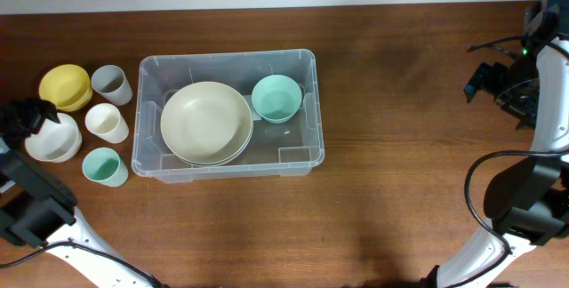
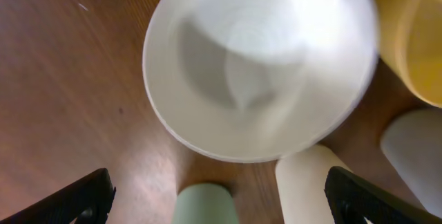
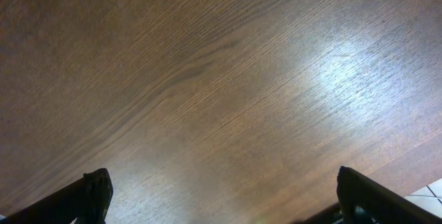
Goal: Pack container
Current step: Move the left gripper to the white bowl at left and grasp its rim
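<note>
Toward the left half of the wooden table (image 1: 400,164), the container (image 1: 227,55) is set upright with its long sides running left to right. Inside it, a large cream bowl (image 1: 206,122) is seen in the left and middle part, seemingly nested on a second one, and a teal bowl (image 1: 276,98) is placed just beside it at the far right corner. Left of the bin, a yellow bowl (image 1: 65,86), a grey cup (image 1: 111,83), a cream cup (image 1: 107,123), a teal cup (image 1: 105,166) and a white bowl (image 1: 55,139) are grouped closely. The left gripper (image 2: 217,189) is held above the white bowl, its fingers spread wide and nothing grasped. The right gripper (image 3: 221,193) is held over bare wood at the far right edge, likewise spread and empty.
</note>
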Action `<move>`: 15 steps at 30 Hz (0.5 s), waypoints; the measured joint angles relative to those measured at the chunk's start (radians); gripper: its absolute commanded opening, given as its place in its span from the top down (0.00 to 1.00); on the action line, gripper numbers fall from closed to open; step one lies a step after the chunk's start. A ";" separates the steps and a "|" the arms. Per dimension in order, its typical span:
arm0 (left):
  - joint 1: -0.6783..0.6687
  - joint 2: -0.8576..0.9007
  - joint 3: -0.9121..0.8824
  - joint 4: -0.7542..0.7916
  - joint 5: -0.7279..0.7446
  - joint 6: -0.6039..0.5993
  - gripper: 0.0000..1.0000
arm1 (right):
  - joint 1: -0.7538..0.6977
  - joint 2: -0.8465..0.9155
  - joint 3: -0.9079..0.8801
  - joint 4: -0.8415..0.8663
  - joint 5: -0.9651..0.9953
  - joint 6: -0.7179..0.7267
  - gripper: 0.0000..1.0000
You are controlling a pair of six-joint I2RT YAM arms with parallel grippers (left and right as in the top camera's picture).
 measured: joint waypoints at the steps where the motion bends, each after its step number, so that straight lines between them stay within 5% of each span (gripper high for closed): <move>1: 0.000 0.000 -0.024 0.015 0.000 -0.005 0.01 | 0.000 0.000 0.000 0.000 0.000 0.000 0.01; 15: 0.003 0.000 -0.144 0.095 -0.051 -0.053 0.01 | 0.000 0.000 0.000 0.000 0.000 0.000 0.01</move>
